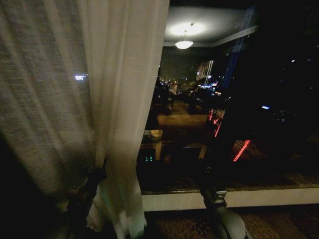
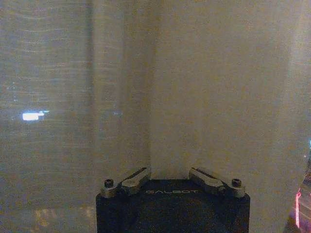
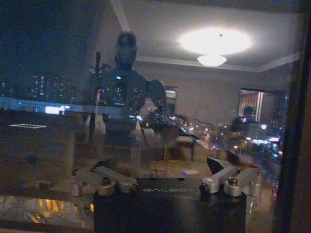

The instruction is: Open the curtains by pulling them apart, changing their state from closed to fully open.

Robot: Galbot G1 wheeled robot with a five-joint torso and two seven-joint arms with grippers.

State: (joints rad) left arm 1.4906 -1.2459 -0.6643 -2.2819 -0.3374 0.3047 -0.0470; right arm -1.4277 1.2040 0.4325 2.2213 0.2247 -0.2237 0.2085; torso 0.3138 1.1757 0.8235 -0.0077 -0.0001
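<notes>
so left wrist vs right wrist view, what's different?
Left wrist: the sheer curtain right against the left tool, a fold between its closed fingers, city lights glowing through. Right wrist: bare window glass reflecting the robot and ceiling lamp, the right tool open and empty. Both: a black tool body facing the window at night.

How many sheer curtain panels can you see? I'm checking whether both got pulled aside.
1. A sheer cream curtain panel hangs bunched on the robot's left of the window, with the left gripper against its lower part. A second panel may hang beyond the picture's edge.
</notes>
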